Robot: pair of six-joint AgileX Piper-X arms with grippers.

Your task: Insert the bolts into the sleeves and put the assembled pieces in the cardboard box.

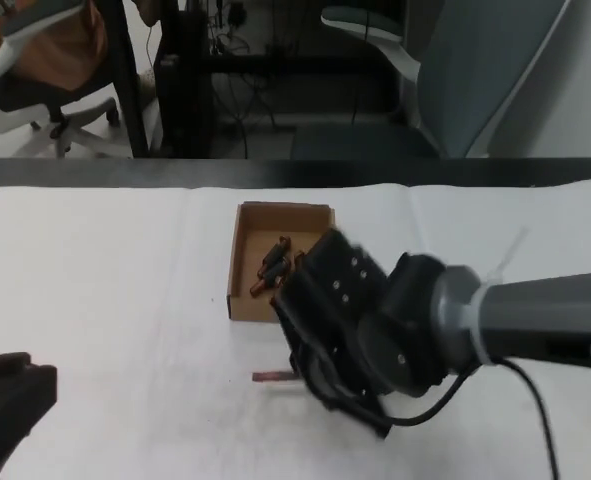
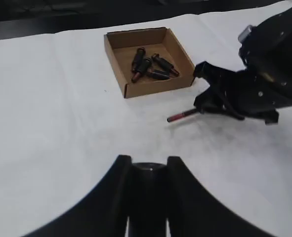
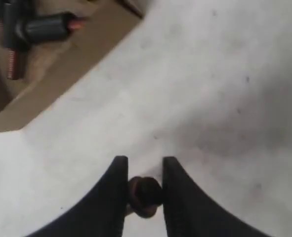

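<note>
Slender reddish metal bolt [image 2: 183, 116], lying on the white cloth-covered bench [image 2: 62, 113] just beside the shallow brown cardboard box [image 2: 117, 61], gripped at one end by the clenched jaws of the right gripper [image 3: 145, 160]. Several dark assembled pieces [image 2: 148, 66] lie inside the box. Step in hand: picking up the bolt. Next move calls for lifting it and aligning it with a sleeve. The left gripper [image 2: 146, 160] holds a dark part.

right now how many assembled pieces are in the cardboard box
4 assembled pieces clustered in the cardboard box: two side by side, two angled next to them; none looks hidden
</note>
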